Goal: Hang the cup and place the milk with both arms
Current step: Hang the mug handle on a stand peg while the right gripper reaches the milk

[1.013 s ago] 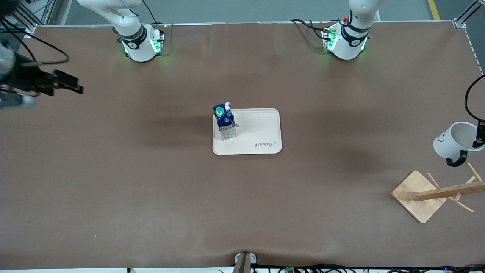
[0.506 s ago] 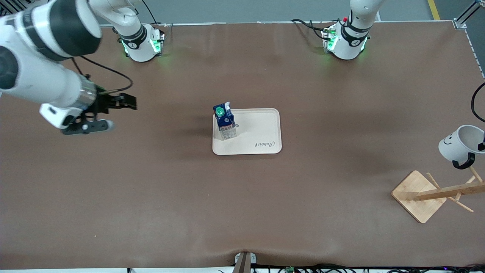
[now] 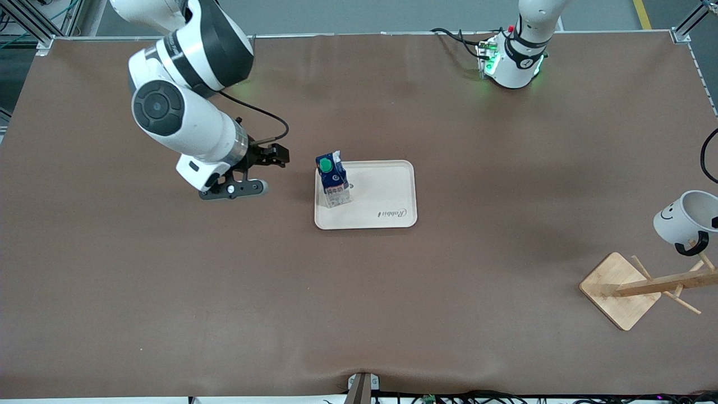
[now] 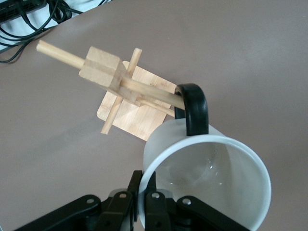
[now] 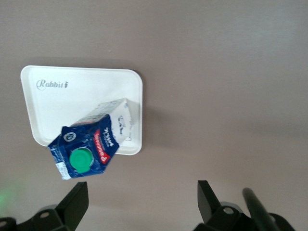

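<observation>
The white cup [image 3: 680, 220] with a smiley face hangs tilted over the wooden rack [image 3: 620, 289], black handle [image 3: 693, 247] downward. My left gripper [image 4: 143, 182] is shut on the cup [image 4: 207, 178] at its rim. A rack peg [image 4: 149, 94] runs up to the handle [image 4: 195, 110]; I cannot tell whether it passes through. The dark-blue milk [image 3: 333, 179] with a green cap stands on the pale tray [image 3: 387, 196], in the corner toward the right arm's end. My right gripper [image 3: 279, 155] hovers open beside the milk [image 5: 91, 144]. Nothing is between the fingers of that gripper [image 5: 142, 195].
The rack's square base [image 4: 137, 108] rests on the brown table near the left arm's end. The tray [image 5: 82, 91] carries only the carton. Cables lie along the table edge [image 4: 29, 24] and hang near the left arm [image 3: 705, 154].
The right arm has swung in from its end of the table to beside the milk, gripper still open. The left gripper has lowered the cup toward the rack's peg.
</observation>
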